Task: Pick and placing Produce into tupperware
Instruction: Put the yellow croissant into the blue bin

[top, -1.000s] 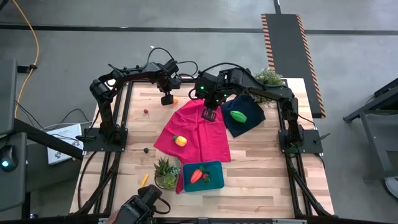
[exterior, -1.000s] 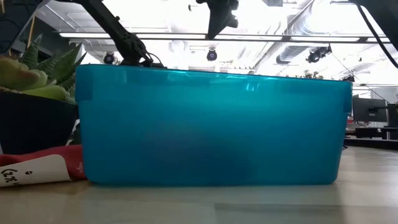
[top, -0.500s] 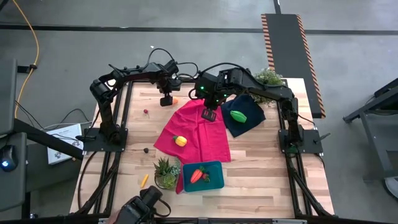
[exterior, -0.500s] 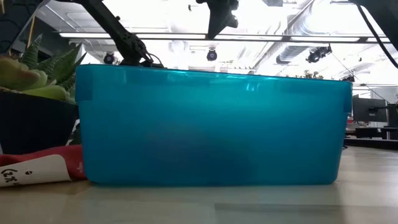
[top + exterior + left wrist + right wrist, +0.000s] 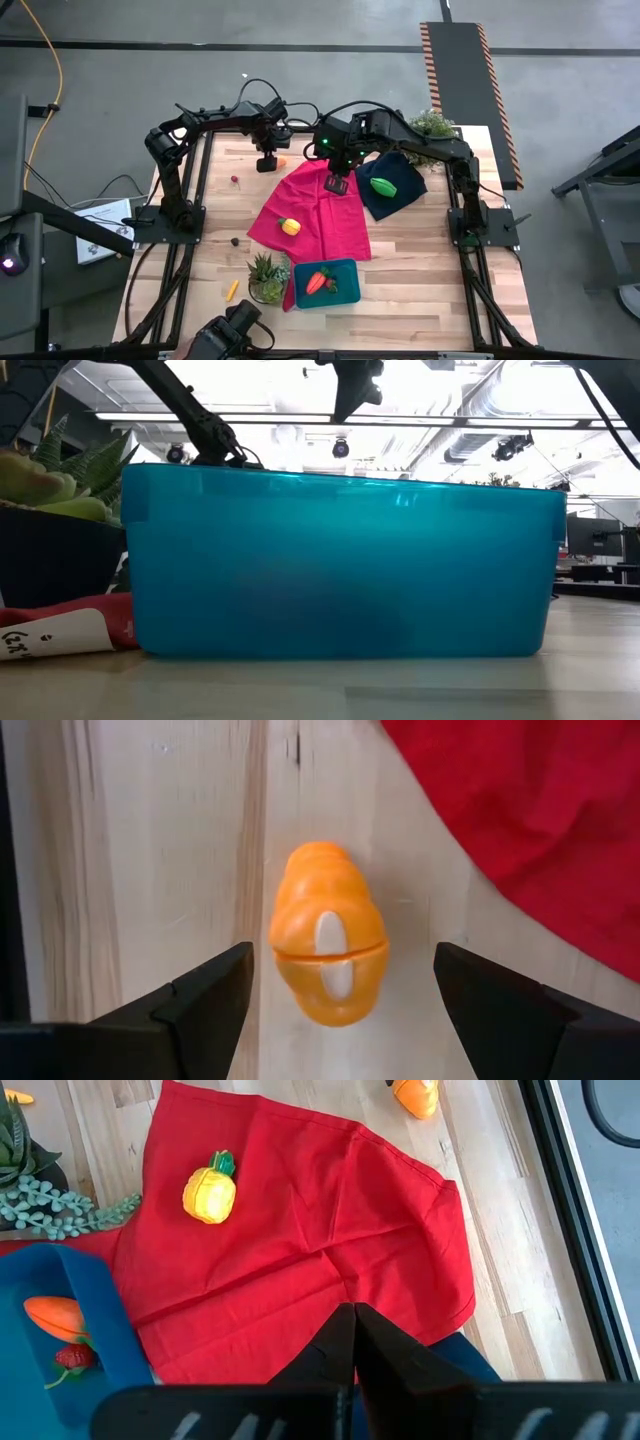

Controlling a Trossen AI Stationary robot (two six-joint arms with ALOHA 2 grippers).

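An orange produce piece [image 5: 327,945] lies on the bare wood at the far left, just off the red cloth [image 5: 310,215]. My left gripper [image 5: 340,1010] hangs open over it, pointing down, one finger on either side and apart from it. My right gripper [image 5: 352,1345] hovers shut and empty high above the red cloth. The teal tupperware [image 5: 346,272] stands near the front edge with a carrot [image 5: 316,282] and a small red piece inside. A yellow piece [image 5: 290,226] lies on the red cloth. A green oval [image 5: 382,185] lies on the navy cloth [image 5: 400,190].
A potted plant [image 5: 268,275] stands left of the tupperware and another [image 5: 432,125] at the far right corner. A thin yellow stick [image 5: 232,290] lies near the front left. A small red piece and a small dark one [image 5: 234,180] [image 5: 234,240] lie on the bare wood at the left.
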